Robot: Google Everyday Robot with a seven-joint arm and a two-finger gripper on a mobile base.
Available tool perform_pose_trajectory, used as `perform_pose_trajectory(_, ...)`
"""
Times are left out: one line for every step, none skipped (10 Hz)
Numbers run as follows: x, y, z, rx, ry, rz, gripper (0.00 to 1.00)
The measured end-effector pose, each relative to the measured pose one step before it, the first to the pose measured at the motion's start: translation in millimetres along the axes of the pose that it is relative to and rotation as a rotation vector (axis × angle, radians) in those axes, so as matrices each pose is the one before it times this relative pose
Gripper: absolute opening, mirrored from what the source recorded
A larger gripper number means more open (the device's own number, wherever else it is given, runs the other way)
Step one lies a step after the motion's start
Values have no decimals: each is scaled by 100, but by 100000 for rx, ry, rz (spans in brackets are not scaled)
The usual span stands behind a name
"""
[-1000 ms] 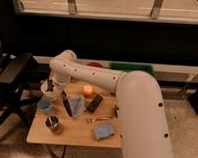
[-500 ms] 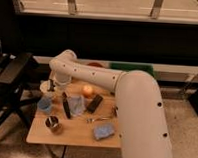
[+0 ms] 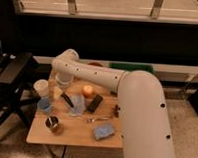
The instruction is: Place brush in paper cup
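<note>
A slim black finger of my gripper hangs over the wooden table (image 3: 72,137) beside a clear crumpled wrapper (image 3: 77,105). The white paper cup (image 3: 41,87) stands upright near the table's back left corner. My gripper (image 3: 62,83) hangs at the end of the big white arm, over the back left of the table. It sits just right of the paper cup. Nothing is visibly held in it.
A light-blue cup (image 3: 44,105) and a small metal cup (image 3: 53,124) stand at front left. An orange (image 3: 87,90), a flat black block (image 3: 94,103), a fork (image 3: 98,119) and a blue sponge (image 3: 104,130) lie to the right. A black chair (image 3: 12,79) stands left of the table.
</note>
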State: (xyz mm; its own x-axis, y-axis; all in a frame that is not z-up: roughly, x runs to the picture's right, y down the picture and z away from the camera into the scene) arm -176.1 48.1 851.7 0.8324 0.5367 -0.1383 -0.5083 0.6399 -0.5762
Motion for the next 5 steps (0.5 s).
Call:
perform_pose_trajectory(841, -696, -284, -883, 88, 3036, 78)
perform_pose_trajectory(1201, -1003, -262, -3542, -1174, 6317, 78)
perform_pose_trajectory(1693, -1505, -417, -7072, -3692, 10179, 78)
perform_pose_trajectory(1517, -1559, -463, -8011, -5151, 9328, 78)
perform_pose_trajectory(911, -1334, -806, -5888, -4724, 6876, 78)
